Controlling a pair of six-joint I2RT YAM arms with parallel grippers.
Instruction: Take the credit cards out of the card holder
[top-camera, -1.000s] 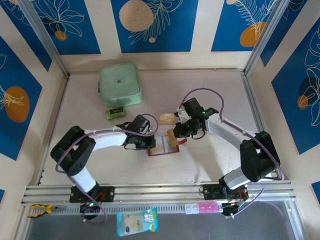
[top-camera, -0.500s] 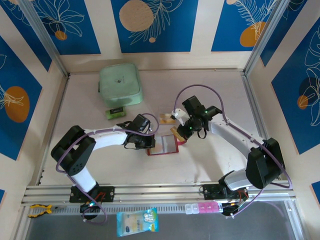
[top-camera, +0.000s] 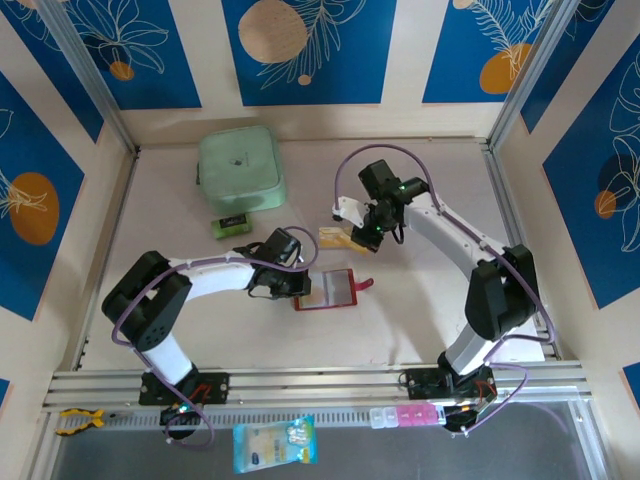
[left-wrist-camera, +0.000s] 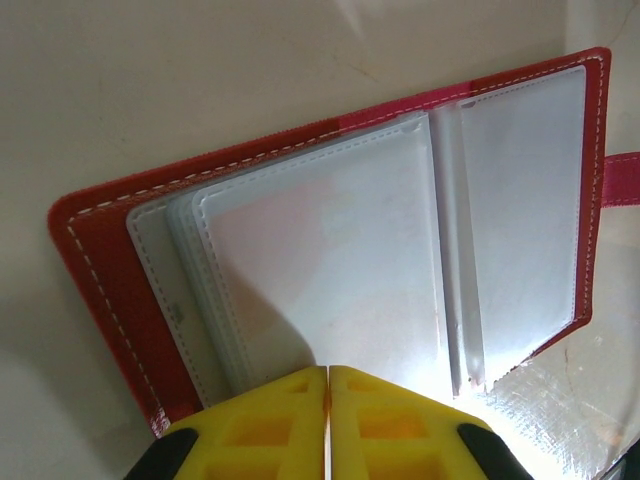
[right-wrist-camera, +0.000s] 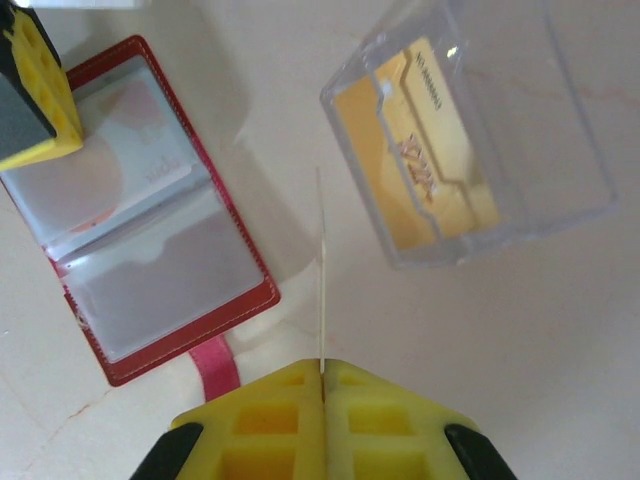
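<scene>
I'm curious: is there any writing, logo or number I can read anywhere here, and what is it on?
Nothing reads clearly.
Tan-gold card in the clear box: dark slanted print, too blurred to read.
Whitish card in a sleeve of the card holder: faint grey word, blurred.
Green-and-black block: print too small.
Packet at the near edge: blue print too small.

Pale table (top-camera: 400, 320), open card holder (top-camera: 328, 292), mint case (top-camera: 240, 170), clear box (right-wrist-camera: 470, 130)
</scene>
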